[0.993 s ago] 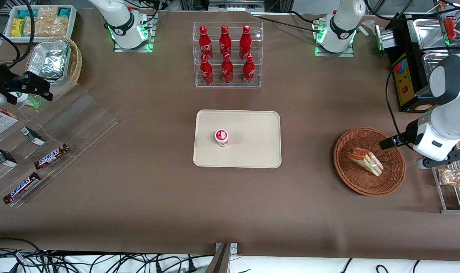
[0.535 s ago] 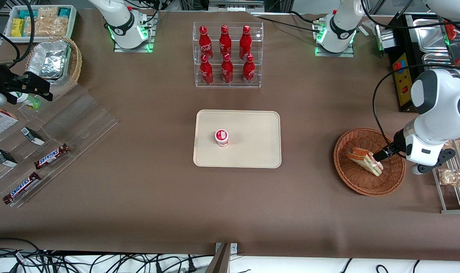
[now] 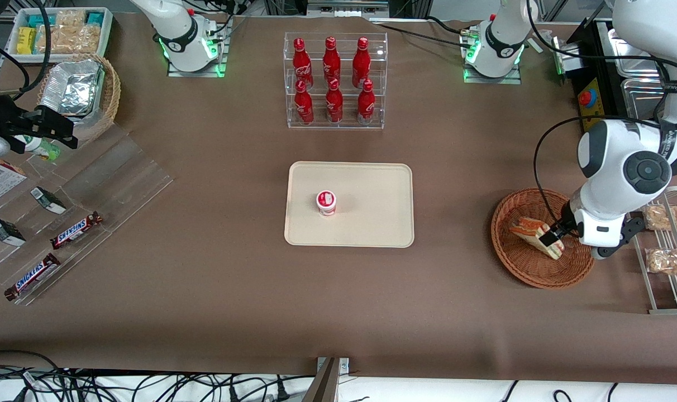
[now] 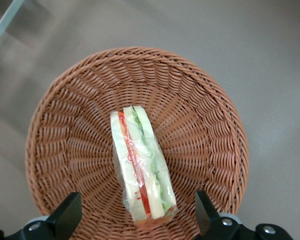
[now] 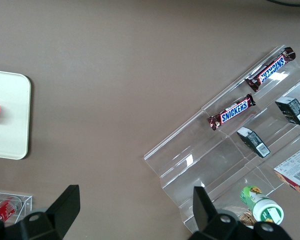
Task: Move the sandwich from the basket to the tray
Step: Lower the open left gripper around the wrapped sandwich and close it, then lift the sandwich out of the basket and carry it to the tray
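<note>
The hand (image 4: 135, 220) hangs wide open right over the sandwich (image 4: 140, 167) in the basket (image 4: 215, 125); go straight down, squeeze gently.

SNICKERS: two candy bars (image 5: 235, 111) | script on red bottles (image 3: 331, 60): probably Coca-Cola

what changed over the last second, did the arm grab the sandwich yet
The gripper came in over the basket and down toward the sandwich. Its fingers are open above it, so nothing is gripped yet. The sandwich, the basket, the tray and the cup on it stayed put.
</note>
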